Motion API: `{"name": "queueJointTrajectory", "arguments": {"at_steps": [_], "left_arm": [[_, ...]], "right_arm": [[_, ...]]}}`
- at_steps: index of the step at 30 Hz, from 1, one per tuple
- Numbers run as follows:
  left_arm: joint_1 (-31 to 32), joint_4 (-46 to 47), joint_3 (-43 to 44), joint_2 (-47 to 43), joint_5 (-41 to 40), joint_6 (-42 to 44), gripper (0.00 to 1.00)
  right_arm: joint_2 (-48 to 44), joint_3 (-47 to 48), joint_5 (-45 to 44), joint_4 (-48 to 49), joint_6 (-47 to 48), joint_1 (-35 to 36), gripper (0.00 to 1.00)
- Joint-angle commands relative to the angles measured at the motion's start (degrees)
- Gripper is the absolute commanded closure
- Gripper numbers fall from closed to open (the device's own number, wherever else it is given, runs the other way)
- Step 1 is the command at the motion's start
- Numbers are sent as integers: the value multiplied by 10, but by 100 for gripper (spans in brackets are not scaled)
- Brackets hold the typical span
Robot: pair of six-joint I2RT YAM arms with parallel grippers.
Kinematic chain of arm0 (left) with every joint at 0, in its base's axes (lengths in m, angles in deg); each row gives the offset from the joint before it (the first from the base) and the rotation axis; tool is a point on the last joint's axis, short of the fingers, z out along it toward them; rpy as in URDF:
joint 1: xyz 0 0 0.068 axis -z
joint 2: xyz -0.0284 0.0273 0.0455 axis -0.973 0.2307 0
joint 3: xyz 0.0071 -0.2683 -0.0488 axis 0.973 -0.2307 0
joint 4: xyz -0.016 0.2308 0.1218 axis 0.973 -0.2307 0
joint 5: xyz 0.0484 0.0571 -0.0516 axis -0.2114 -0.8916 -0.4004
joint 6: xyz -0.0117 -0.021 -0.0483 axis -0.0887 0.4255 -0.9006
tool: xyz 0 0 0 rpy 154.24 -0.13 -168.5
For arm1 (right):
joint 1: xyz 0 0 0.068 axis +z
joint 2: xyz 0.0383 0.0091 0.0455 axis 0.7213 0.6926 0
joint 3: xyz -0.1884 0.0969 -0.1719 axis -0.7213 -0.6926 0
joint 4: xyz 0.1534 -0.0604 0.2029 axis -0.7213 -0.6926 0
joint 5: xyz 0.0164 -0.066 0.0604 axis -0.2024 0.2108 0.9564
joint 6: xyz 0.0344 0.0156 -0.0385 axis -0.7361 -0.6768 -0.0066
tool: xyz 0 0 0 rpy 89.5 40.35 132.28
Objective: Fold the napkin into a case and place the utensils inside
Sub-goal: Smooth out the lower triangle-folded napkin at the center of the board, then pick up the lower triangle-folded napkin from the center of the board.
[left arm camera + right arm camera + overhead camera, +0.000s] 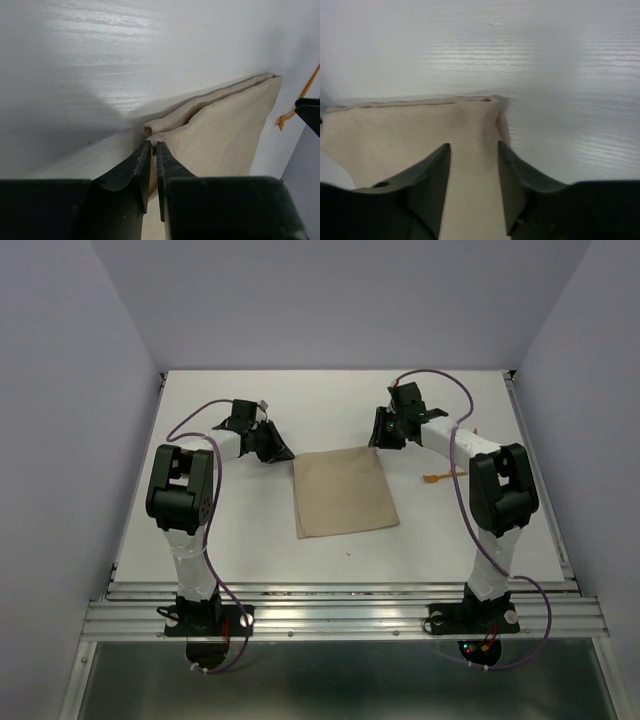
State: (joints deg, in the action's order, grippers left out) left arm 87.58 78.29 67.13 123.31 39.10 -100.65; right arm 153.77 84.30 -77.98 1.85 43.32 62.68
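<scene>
**ITEM 1. L pincer** (153, 145): black, two-finger. The jaws are nearly together w/ only a thin slit btw the tips. Cannot tell whether a cloth layer is nipped in that slit.

**ITEM 2. R pincer** (474, 146): black, two-finger. The jaws are wide apart w/ nothing in them, low over the cloth.

**ITEM 3. Plain tan-beige cloth napkin** (345, 492): folded flat into a layered oblong on the white table (250, 550).
- One far corner, w/ a rolled fold edge, sits at or just ahead of the L pincer tips.
- The other far corner lies under and btw the R pincer jaws.
- The rest spreads btw the two pincers and back toward the arm bases.
- Not yet a narrow case, by my reading.

**ITEM 4. Thin orange plastic utensil** (445, 477): outboard of the R pincer, well apart from its tips, beside that arm's forearm. From the L pincer it lies beyond the cloth's opposite edge. One piece w/ a fork-like end is made out; the tip of a second shows past the forearm.

**RISKS (judgement):**
- L pincer may catch only the top layer, so the fold peels open on lifting. If it catches no layer, it comes up empty.
- The two pincers may grip unequal layers or move unevenly, so the cloth skews and the case comes out crooked.
- R tips pressing on the table may drag the whole napkin instead of folding it.
- The R forearm is near the utensil, so a sweep could knock it further off.
</scene>
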Motion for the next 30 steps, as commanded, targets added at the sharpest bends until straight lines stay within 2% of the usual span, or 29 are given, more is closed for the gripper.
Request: {"name": "queueJointTrajectory", "arguments": {"at_steps": [1, 4, 5, 8, 9, 10, 11, 12, 13, 15, 16, 18, 19, 22, 23, 24, 27, 30], "left_arm": [[4, 14, -11, -17, 5, -1, 81], [3, 9, -13, -19, -7, -1, 91], [3, 6, -12, -22, -14, -2, 99], [3, -5, -6, -24, -25, 1, 100], [3, -17, -1, -27, -35, 4, 93], [3, -24, 1, -35, -48, 7, 77], [3, -31, 2, -41, -48, 9, 77], [3, -47, 6, -49, -65, 14, 59], [2, -56, 10, -56, -75, 17, 50], [-6, -87, 21, -79, -88, 20, 37], [-12, -97, 25, -93, -94, 20, 37], [-31, -132, 40, -104, -102, 19, 37], [-40, -141, 43, -110, -104, 19, 37], [-76, -158, 41, -135, -105, 10, 38], [-86, -160, 36, -149, -99, 4, 39], [-95, -158, 24, -155, -96, 3, 39], [-132, -151, 6, -178, -93, 0, 40], [-151, -150, -10, -185, -89, 5, 41]], "right_arm": [[-35, 23, -105, -11, -8, 99, 64], [-16, 55, -137, -11, -17, 146, 90], [0, 76, -144, -15, -23, 170, 95], [32, 113, -171, -32, -25, 219, 95], [54, 142, -196, -40, -21, 231, 94], [65, 170, -209, -54, -19, 252, 88], [73, 170, -220, -59, -17, 252, 86], [87, 192, -241, -63, -16, 270, 83], [92, 199, -251, -65, -15, 277, 74], [109, 220, -280, -70, -12, 294, 72], [113, 226, -286, -74, -11, 300, 62], [124, 238, -307, -78, -8, 309, 58], [136, 252, -313, -80, -6, 316, 50], [157, 277, -343, -93, 2, 324, 45], [171, 293, -351, -99, 4, 331, 39], [178, 300, -361, -101, 8, 338, 37], [202, 327, -377, -110, 8, 338, 36], [220, 349, -396, -117, 13, 343, 29]]}}
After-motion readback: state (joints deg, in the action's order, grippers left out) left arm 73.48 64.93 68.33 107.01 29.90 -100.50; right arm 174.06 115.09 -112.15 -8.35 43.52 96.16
